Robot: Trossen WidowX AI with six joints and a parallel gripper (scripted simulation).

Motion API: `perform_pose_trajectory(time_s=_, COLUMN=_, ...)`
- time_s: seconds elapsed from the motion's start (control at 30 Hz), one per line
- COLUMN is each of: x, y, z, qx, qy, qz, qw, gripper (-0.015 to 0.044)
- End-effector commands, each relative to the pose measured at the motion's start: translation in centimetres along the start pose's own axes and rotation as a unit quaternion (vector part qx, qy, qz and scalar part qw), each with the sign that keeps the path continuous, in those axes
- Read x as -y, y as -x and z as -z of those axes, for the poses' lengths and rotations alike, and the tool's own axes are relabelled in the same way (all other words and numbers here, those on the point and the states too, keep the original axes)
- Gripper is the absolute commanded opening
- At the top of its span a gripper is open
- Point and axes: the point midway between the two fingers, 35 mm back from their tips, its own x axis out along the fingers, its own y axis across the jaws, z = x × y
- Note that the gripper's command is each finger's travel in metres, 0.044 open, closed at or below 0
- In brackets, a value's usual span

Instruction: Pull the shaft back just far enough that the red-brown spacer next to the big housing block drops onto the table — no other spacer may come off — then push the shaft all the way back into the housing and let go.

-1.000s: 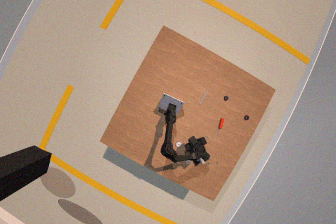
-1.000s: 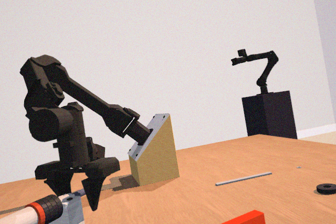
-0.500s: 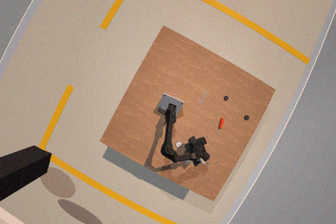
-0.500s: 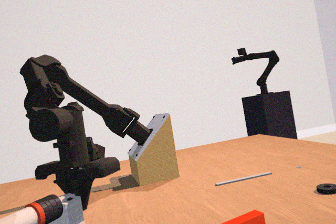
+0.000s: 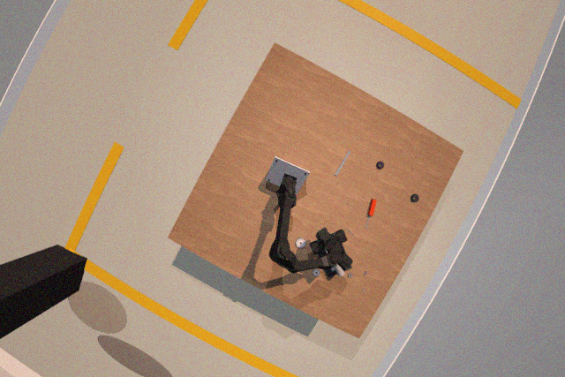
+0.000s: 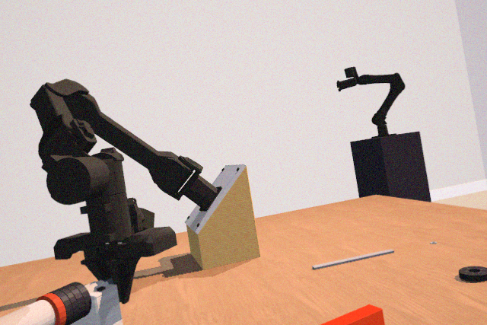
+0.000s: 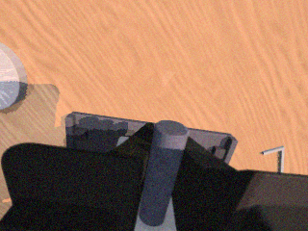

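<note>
My gripper (image 6: 112, 282) (image 7: 160, 131) points down and is shut on the dark grey shaft (image 7: 164, 185). One fingertip bears on each side near the shaft's far end in the wrist view. A pale blue-grey block (image 6: 105, 301) stands beside the fingers, with a black banded cylinder (image 6: 76, 298), an orange-red ring (image 6: 58, 307) and a white cylinder (image 6: 29, 315) (image 5: 339, 270) in line with it. A dark tray-like base (image 7: 106, 116) shows beyond the fingers. The fingers hide most of the assembly. I cannot make out the red-brown spacer for certain.
A round pale disc (image 5: 299, 243) (image 7: 7, 77) lies near the arm. A red-handled screwdriver (image 5: 372, 207) (image 6: 367, 315), a silver rod (image 5: 342, 163) (image 6: 353, 259) and black rings (image 5: 380, 165) (image 5: 414, 198) lie farther off. A hex key (image 7: 281, 160) lies right of the base in the wrist view.
</note>
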Motion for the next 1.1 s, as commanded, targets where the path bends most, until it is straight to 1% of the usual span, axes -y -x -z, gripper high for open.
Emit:
perform_pose_trajectory(time_s=0.0, x=0.02, y=-0.01, z=-0.53, qx=0.002, qy=-0.001, qz=0.001, qw=1.000, gripper=0.0000)
perform_pose_trajectory(time_s=1.07, x=0.02, y=-0.01, z=-1.12, qx=0.002, qy=-0.001, qz=0.001, qw=1.000, gripper=0.0000)
